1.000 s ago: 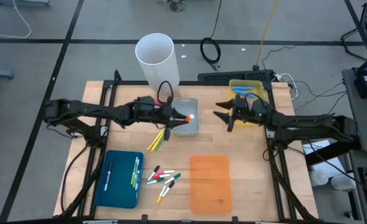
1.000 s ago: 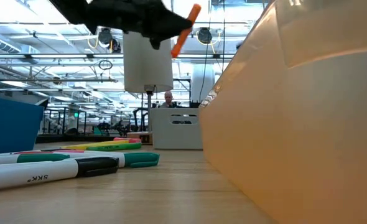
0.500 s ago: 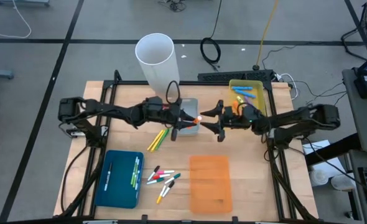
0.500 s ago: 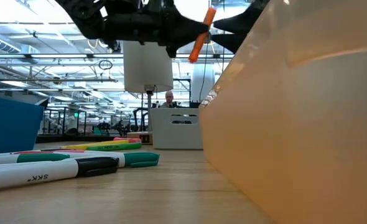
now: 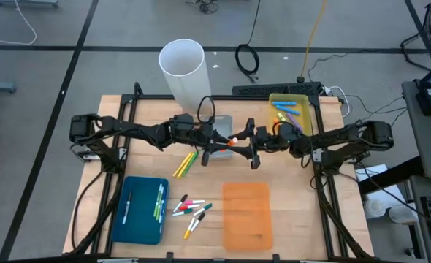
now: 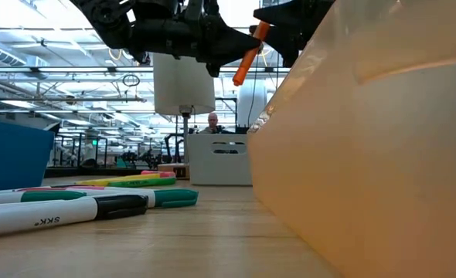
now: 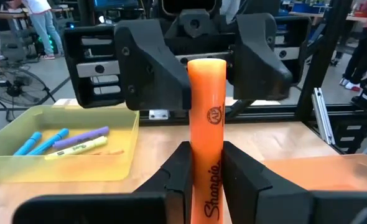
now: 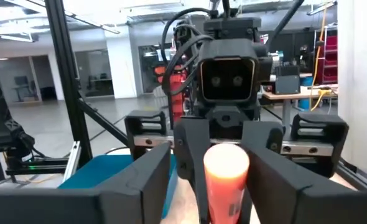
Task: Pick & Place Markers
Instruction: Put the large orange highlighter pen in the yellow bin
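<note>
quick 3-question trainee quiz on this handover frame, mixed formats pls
1. True or false: the left hand is shut on the orange marker.
2. The right hand's fingers stand: A) clamped on the marker, B) apart, either side of its free end, C) over the blue tray.
3. Which tray holds blue and purple markers?

Key: 1 true. 2 B. 3 the yellow tray.

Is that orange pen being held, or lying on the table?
Held. The left gripper clamps the orange marker in the air; the right gripper flanks its tip.
</note>
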